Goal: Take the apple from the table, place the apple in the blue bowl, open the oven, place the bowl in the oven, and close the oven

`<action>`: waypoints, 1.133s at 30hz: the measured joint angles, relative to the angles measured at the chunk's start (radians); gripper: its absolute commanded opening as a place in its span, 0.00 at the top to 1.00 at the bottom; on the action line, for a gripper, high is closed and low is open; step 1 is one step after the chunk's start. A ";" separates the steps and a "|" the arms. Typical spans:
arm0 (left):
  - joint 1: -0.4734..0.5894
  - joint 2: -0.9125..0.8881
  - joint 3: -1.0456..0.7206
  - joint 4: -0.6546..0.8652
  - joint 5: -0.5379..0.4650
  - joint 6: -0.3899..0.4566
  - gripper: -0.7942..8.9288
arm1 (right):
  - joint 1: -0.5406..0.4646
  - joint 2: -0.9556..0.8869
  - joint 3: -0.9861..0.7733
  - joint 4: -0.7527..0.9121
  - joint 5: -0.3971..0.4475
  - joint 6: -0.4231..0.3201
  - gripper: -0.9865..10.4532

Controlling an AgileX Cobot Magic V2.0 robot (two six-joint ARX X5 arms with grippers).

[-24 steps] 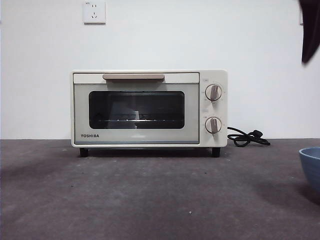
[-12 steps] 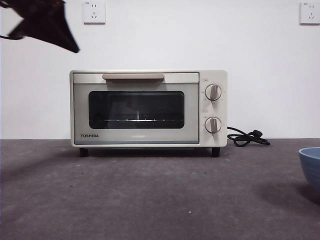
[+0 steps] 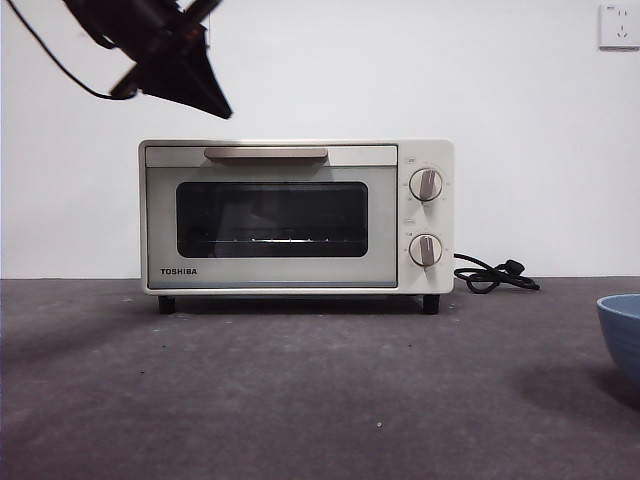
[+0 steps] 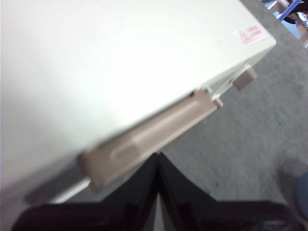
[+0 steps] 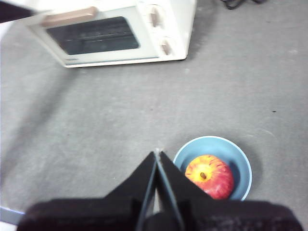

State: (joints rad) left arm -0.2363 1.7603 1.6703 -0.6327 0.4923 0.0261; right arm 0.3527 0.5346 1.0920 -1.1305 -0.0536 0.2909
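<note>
The cream oven stands on the table with its door closed; it also shows in the right wrist view. My left gripper hangs shut just above the oven's top left part. In the left wrist view its jaws meet in a point close to the tan handle without touching it. The apple lies inside the blue bowl, which shows cut off at the right edge of the front view. My right gripper is shut and empty, above the table beside the bowl.
A black cord lies on the table to the right of the oven. Two round knobs sit on the oven's right side. A white wall with an outlet stands behind.
The left arm came in at the top left and moved right and down towards the oven's handle. The dark arm at the top right corner has left the front view.
</note>
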 measured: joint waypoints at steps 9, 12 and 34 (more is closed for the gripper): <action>-0.019 0.095 0.008 0.107 -0.010 -0.014 0.92 | 0.000 -0.031 0.000 -0.029 -0.008 0.008 0.92; -0.019 0.099 0.009 0.121 -0.023 -0.024 0.92 | 0.000 -0.031 0.000 -0.028 -0.008 0.012 0.92; -0.091 0.077 0.046 -0.127 -0.157 0.113 0.92 | 0.000 -0.032 0.000 -0.028 -0.052 0.027 0.92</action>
State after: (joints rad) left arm -0.3275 1.8374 1.7161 -0.7593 0.3351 0.1387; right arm 0.3531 0.5026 1.0920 -1.1587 -0.1055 0.3176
